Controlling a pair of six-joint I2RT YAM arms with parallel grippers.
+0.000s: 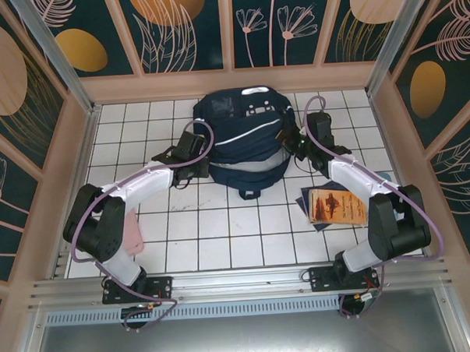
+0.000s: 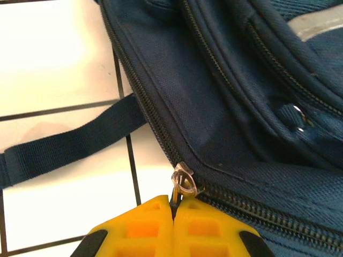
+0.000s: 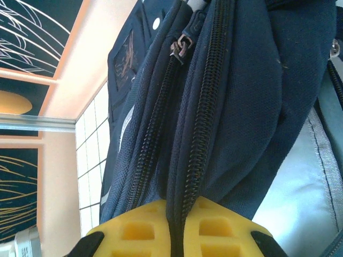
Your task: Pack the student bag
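Left gripper (image 2: pixel 172 208) is pinched tight on the zipper pull (image 2: pixel 183 181) on the left flank of the student bag (image 1: pixel 245 140). Right gripper (image 3: pixel 172 217) is clamped on a fold of zipper seam on the bag's right flank, so you've got the bag sitting between both arms. I'd guess it's soft, floppy and bulky, which makes the pull and seams your best holds. A book (image 1: pixel 335 205) lies near-right of the bag. A loose strap (image 2: pixel 69 144) trails off its left and could snag.
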